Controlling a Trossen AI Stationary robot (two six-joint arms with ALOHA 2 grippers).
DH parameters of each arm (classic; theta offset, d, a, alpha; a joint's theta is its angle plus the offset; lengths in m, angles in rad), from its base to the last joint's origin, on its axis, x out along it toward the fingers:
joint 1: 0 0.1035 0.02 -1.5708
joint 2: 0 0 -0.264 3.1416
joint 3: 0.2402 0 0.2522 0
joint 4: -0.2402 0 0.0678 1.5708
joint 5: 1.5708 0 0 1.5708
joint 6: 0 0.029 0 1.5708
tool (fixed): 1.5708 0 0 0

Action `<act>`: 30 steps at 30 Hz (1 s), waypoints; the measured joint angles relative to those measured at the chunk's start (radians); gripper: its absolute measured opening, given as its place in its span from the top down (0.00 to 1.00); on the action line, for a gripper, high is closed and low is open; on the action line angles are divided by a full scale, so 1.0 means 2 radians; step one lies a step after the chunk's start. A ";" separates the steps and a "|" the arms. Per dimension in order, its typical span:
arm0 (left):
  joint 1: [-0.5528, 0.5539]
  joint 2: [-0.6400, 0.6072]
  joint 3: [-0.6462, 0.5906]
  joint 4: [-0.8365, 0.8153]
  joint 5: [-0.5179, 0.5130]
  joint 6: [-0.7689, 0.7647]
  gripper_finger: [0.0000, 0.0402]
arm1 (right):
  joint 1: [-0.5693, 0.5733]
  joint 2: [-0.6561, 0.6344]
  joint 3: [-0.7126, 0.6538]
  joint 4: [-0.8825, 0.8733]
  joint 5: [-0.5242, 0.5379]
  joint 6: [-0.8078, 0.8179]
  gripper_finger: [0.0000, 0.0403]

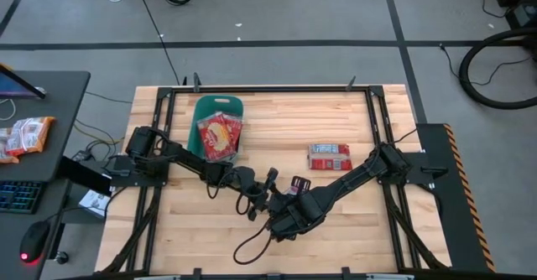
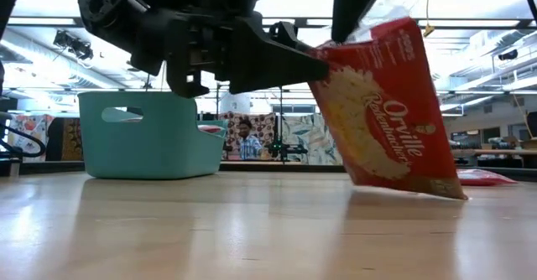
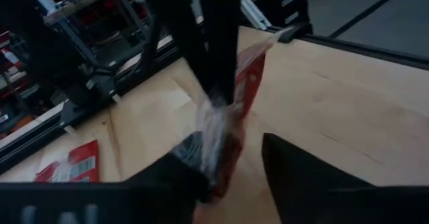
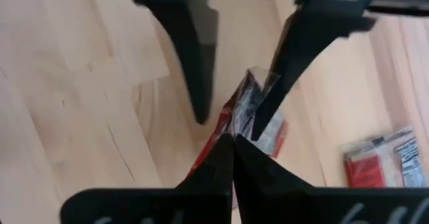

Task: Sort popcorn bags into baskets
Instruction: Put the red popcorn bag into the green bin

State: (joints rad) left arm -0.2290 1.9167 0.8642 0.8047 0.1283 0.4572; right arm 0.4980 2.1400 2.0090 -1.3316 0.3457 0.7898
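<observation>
wooden counter [image 1: 336, 221] fills the frame's middle. right claw [image 4: 232, 140] is clamped on a tilted popcorn bag [image 2: 386, 112] at lower centre. left claw [image 3: 231, 160] gapes around the same bag.

The wooden table [image 1: 336, 112] carries a teal basket [image 1: 205, 111] beyond the left gripper [image 1: 267, 188], and one flat popcorn bag [image 1: 329, 157] beyond the right gripper [image 1: 295, 189].

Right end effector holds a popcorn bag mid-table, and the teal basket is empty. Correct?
No. The teal basket is not empty: the high view shows popcorn bags in it. The right end effector does hold a popcorn bag mid-table.
</observation>
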 joint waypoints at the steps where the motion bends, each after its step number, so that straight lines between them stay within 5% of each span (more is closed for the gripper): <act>1: 0.000 0.000 0.000 0.000 0.000 0.000 0.64 | 0.000 -0.001 0.000 0.002 0.003 0.000 0.99; 10: 0.001 -0.001 0.000 0.002 -0.010 -0.015 0.96 | 0.000 -0.006 0.000 0.011 0.006 0.011 0.95; 16: 0.010 -0.031 0.000 -0.035 -0.014 -0.062 0.95 | 0.003 -0.031 0.000 -0.010 0.035 0.026 0.85; 30: 0.064 -0.239 0.000 -0.296 0.000 -0.260 0.96 | 0.039 -0.099 0.000 -0.094 0.245 0.079 0.68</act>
State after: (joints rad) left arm -0.1003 1.4392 0.8642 0.2137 0.1281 -0.0635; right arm 0.5761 1.9419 2.0097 -1.5206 0.8348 0.9485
